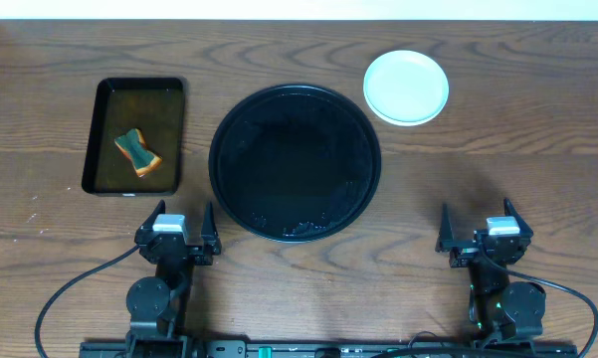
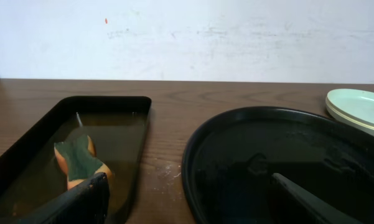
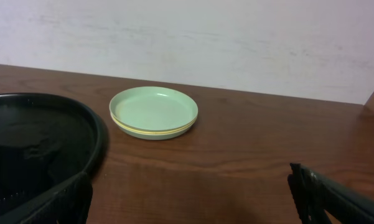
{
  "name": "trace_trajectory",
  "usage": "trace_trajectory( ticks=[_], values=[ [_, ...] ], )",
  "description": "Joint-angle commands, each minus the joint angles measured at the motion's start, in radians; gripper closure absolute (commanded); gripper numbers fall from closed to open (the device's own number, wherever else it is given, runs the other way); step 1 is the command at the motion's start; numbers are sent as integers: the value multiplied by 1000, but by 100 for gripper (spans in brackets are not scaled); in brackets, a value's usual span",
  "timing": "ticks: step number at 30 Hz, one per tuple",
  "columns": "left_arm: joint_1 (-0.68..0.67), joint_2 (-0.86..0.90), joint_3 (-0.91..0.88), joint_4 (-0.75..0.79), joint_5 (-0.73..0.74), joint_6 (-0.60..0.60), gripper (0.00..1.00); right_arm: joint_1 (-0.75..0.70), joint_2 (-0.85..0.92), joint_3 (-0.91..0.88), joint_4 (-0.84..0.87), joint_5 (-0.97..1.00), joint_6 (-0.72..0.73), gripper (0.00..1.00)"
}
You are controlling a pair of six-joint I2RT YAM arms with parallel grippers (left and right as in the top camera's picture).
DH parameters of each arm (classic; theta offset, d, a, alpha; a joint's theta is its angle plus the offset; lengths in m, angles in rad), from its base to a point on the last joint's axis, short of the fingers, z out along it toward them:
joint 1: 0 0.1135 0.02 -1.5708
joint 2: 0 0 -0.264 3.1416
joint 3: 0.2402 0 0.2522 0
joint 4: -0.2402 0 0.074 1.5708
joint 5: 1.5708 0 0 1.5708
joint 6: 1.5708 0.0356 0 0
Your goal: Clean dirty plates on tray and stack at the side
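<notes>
The large round black tray (image 1: 295,162) sat at the middle of the wooden worktop (image 1: 498,149) with no plate on it, only a few wet glints near its 6 o'clock rim. The plates (image 1: 406,87) stood in one stack on the bare worktop at about 2 o'clock from the tray, near its rim but not touching it. In the right wrist view the stack (image 3: 153,112) showed a pale mint-green plate on top, a thin pale yellow edge under it and another mint edge at the bottom; the top face looked clean.

At 9 o'clock from the round tray, just beside it, lay a smaller rectangular black tray (image 1: 183,134) holding brownish liquid. A sponge (image 1: 137,151) with a green face and an orange body lay in that liquid.

The left pincer (image 1: 184,211) hung at about 8 o'clock from the round tray, its jaws spread wide and gripping nothing. The right pincer (image 1: 476,209) was at about 4 o'clock, well apart from the tray, likewise wide apart and empty.
</notes>
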Motion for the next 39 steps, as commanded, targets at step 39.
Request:
trace_trajectory(
  ticks=[39],
  values=[
    [-6, -8, -8, -50, -30, -70, 19, -6, -5, -2, -4, -7, -6, 1]
  ],
)
